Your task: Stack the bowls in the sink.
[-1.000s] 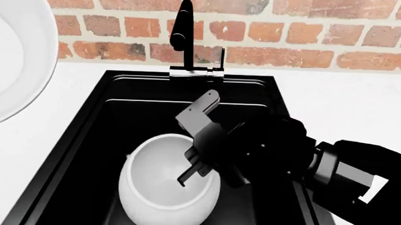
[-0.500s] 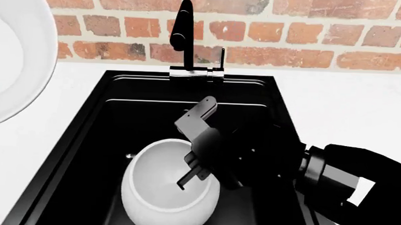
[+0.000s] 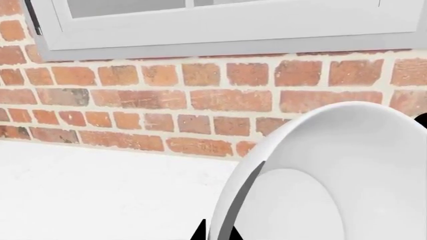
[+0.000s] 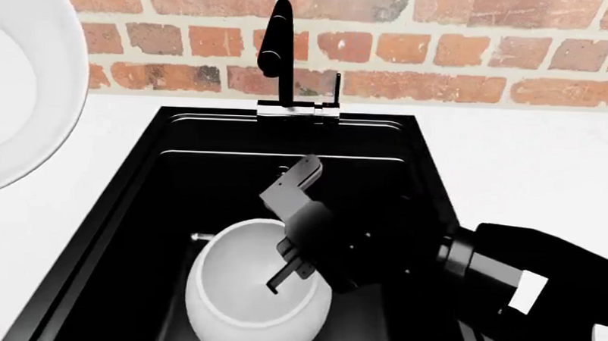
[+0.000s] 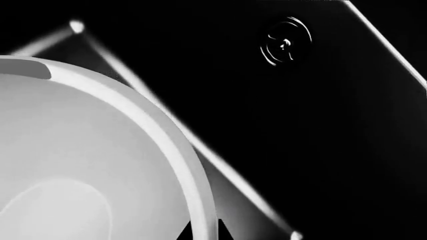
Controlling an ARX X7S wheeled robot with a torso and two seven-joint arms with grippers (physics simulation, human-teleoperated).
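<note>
A red brick wall [image 4: 471, 40] backs the white countertop [image 4: 528, 148], under a grey-framed window [image 3: 220, 25].

The raised bowl [image 4: 24, 77] runs off the head view's left and top edges, and in the left wrist view the same bowl [image 3: 333, 175] is cut by the lower and right edges. The left gripper holding it shows only as dark slivers at its rim. The sink bowl [image 4: 254, 286] loses its right rim behind the right gripper [image 4: 290, 272]. The sink [image 4: 172, 181] is cropped along the near edge.
</note>
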